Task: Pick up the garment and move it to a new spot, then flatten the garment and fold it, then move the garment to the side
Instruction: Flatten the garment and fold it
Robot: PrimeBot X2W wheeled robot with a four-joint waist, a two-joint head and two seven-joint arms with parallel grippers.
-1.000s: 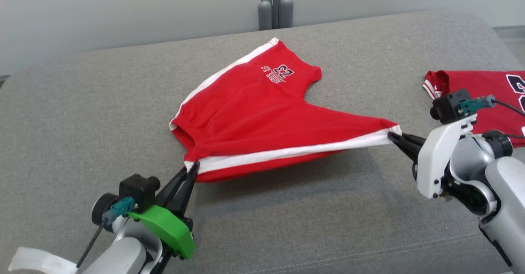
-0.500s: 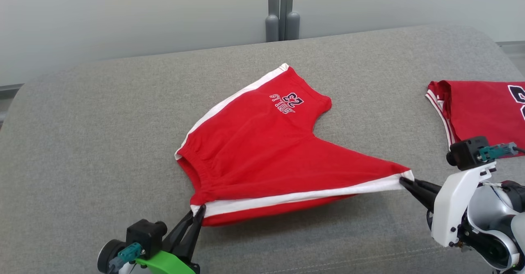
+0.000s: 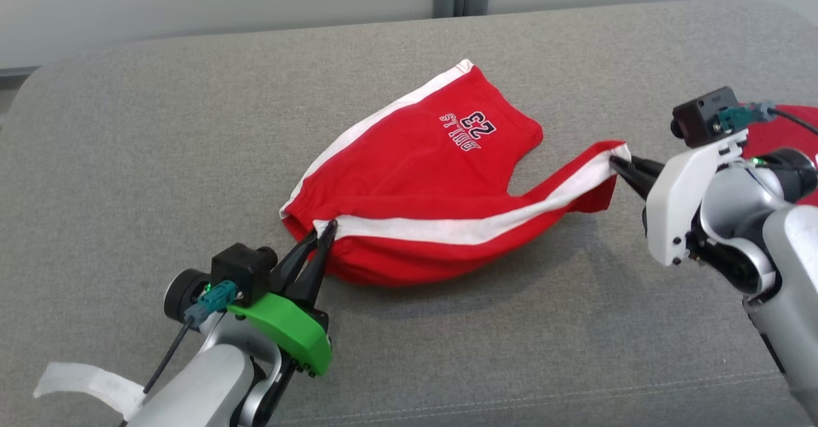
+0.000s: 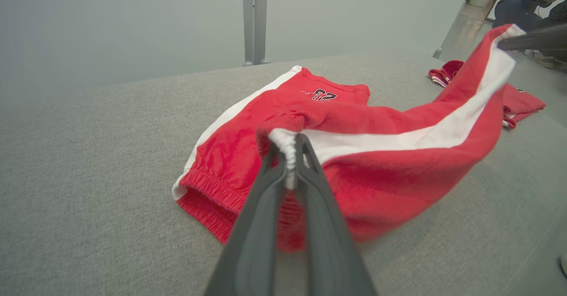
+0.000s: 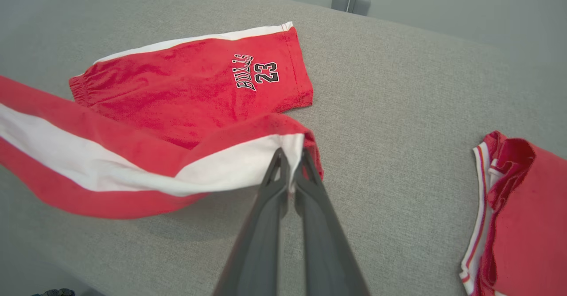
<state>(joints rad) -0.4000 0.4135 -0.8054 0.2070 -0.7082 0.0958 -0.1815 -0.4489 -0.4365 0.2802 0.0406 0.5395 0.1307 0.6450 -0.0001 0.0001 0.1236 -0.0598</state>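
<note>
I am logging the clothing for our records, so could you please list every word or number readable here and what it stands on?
"BULLS": dark letters on the flat-lying leg of the red shorts.
"23": dark numerals right beside it, same leg.
The other red garment: a bit of dark print shows on it, too small to read.

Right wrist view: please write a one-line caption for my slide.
Right gripper pinches the white-striped hem of the red shorts above a grey surface; second red garment nearby.
</note>
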